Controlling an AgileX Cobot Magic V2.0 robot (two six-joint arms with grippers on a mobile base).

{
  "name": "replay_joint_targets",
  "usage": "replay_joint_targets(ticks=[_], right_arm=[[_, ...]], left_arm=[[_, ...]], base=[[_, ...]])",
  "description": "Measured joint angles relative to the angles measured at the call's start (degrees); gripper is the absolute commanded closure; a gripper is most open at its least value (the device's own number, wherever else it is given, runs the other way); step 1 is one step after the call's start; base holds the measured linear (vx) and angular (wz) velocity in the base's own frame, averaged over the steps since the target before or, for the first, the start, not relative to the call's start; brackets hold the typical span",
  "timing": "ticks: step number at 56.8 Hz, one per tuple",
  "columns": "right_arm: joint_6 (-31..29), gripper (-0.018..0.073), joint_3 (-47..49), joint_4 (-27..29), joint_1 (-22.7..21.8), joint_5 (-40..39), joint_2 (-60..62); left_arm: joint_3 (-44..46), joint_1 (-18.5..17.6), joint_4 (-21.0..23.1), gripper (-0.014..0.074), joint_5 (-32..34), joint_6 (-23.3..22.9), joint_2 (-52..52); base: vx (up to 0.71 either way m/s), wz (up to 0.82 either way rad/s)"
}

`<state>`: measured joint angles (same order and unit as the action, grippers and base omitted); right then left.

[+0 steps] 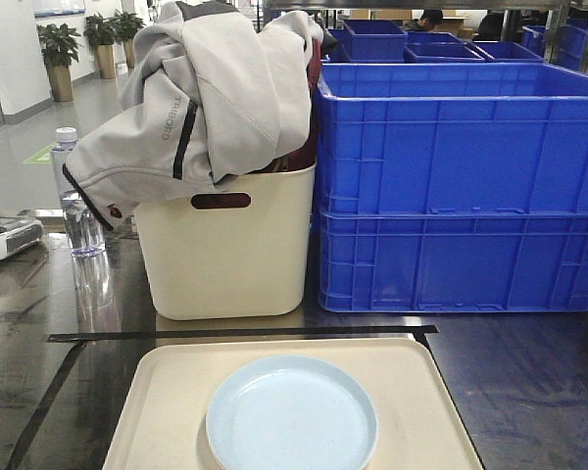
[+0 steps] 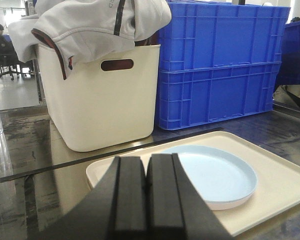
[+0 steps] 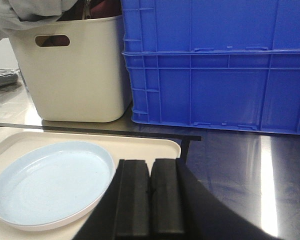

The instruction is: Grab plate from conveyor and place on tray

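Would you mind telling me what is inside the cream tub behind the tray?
A grey jacket is piled into the cream tub and spills over its rim, with something dark red beneath. Whatever lies deeper is hidden by the jacket and tub walls.

Each end effector (image 2: 146, 200) (image 3: 150, 197) has two matte black, flat rectangular fingers.

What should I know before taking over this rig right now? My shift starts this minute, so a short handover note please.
Left gripper: shut, holding nothing, low in front of the tray.
Right gripper: shut, holding nothing, at the tray's right edge.
Light blue plate: lies flat on the cream tray, near its front middle, free of both grippers.
Behind the tray: a cream tub with a grey jacket draped over it, and stacked blue crates.
Done: one plate sits on the tray.
Left: the conveyor is not in any view, so I cannot tell whether more plates are waiting.
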<state>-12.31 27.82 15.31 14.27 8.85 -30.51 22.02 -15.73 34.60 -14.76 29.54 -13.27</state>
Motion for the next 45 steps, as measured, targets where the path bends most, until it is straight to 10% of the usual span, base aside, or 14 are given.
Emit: replay_joint_targets(ticks=[13, 28, 45], right_arm=[[0.0, 0.0568, 0.0, 0.0, 0.0, 0.0, 0.0], [0.0, 0.0568, 0.0, 0.0, 0.0, -0.1, 0.0], [0.0, 0.0568, 0.0, 0.0, 0.0, -0.1, 0.0]], left_arm=[[-1.5, 0.0, -7.2, 0.0599, 0.1, -2.0, 0.4], [-16.1, 5.0, -34.9, 0.0599, 2.9, -29.5, 10.7], [-23.6, 7.1, -38.1, 0.0599, 3.3, -32.4, 13.7]], base=[[0.00, 0.00], [0.00, 0.00], [0.00, 0.00]])
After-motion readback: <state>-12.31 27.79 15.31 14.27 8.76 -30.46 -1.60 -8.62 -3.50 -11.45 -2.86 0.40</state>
